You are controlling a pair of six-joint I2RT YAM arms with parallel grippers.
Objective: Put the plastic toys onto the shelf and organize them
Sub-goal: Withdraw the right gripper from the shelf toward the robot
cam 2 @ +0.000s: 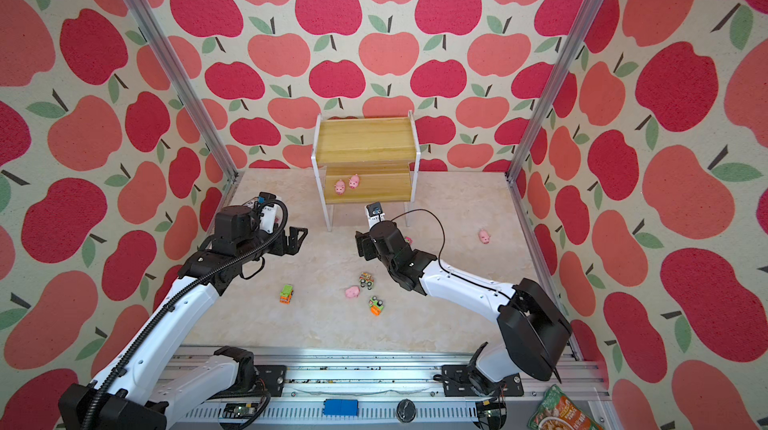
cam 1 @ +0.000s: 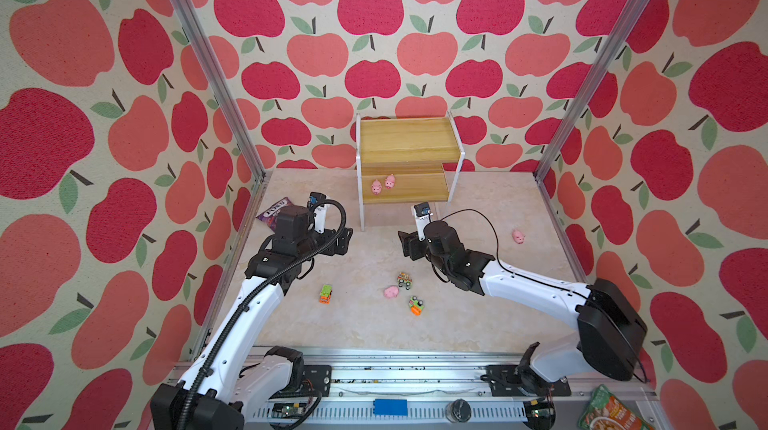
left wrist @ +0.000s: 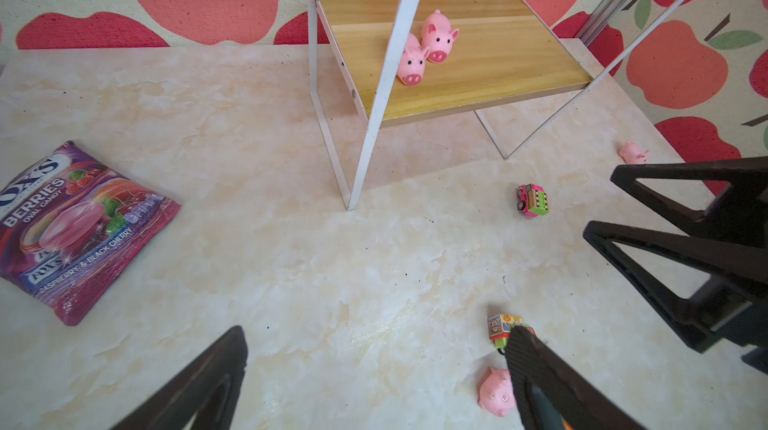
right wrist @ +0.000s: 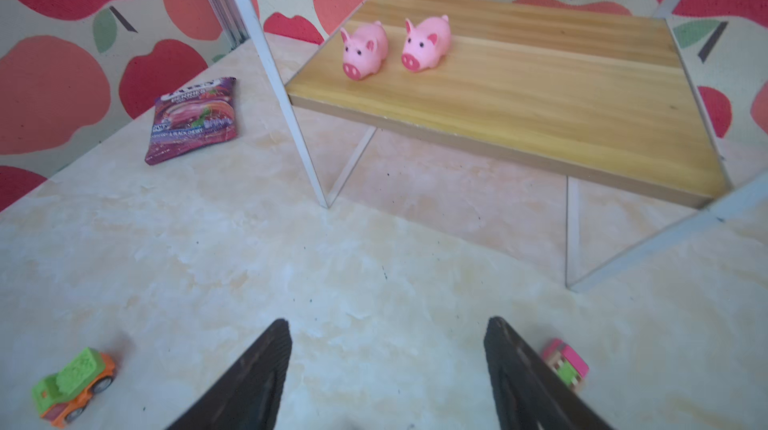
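Note:
The shelf [cam 1: 407, 145] stands at the back with two pink pigs [cam 1: 382, 185] side by side on its lower board [right wrist: 540, 87]. On the table lie a third pig [cam 1: 518, 236] at the right, a fourth pig [cam 1: 390, 292] on its side, a green-orange vehicle [cam 1: 326, 294], a yellow vehicle [cam 1: 404, 279] and another green-orange vehicle [cam 1: 416, 305]. A pink vehicle [right wrist: 565, 363] sits just beside my right gripper [right wrist: 388, 324], which is open and empty above the table. My left gripper [left wrist: 378, 336] hovers wide open, holding nothing.
A purple candy bag [cam 1: 272, 209] lies at the back left near the wall. The shelf's thin white legs [left wrist: 357, 158] stand just beyond both grippers. Patterned walls and metal posts [cam 1: 540, 174] close in the table.

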